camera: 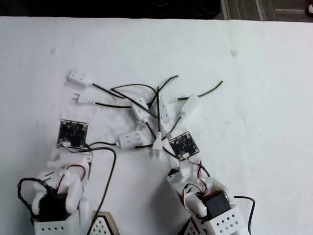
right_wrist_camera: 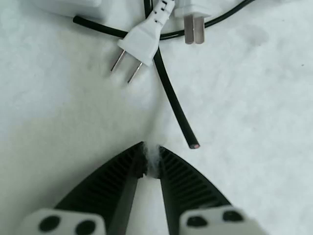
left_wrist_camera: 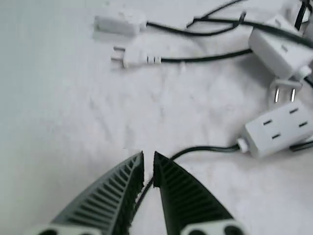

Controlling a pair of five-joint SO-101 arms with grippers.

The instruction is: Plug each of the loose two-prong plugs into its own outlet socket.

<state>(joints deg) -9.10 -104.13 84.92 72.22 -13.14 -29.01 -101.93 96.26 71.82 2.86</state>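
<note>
- L claw (left_wrist_camera: 148, 164): nearly closed, thin slit btwn tips, nothing gripped. Low over tabletop (left_wrist_camera: 58, 122), nearer than the socket block (left_wrist_camera: 278, 129) and to its left.
- Black lead (left_wrist_camera: 205, 148) from socket block runs in under the L claw tips. Contact: can't tell.
- R claw (right_wrist_camera: 150, 157): also nearly closed, empty. Nearer than socket block, on its right.
- Cut cable end (right_wrist_camera: 194, 145) lies just beside the R claw tips, not touching.
- Round-pin plug (right_wrist_camera: 141, 43): flat on tabletop just right of socket block, pins toward R claw, unplugged.
- Flat-blade plug (right_wrist_camera: 193, 19): just beside the round-pin plug, a bit farther out, blades also toward R claw, loose.
- Second block (left_wrist_camera: 281, 49): just beyond socket block, in the cable tangle w/ black leads crossing it.
- Far plug (camera: 80, 98): well left of and beyond socket block, lying flat, loose.
- Small socket (camera: 79, 77): just past the far plug, apart from it, nothing plugged in.
</note>
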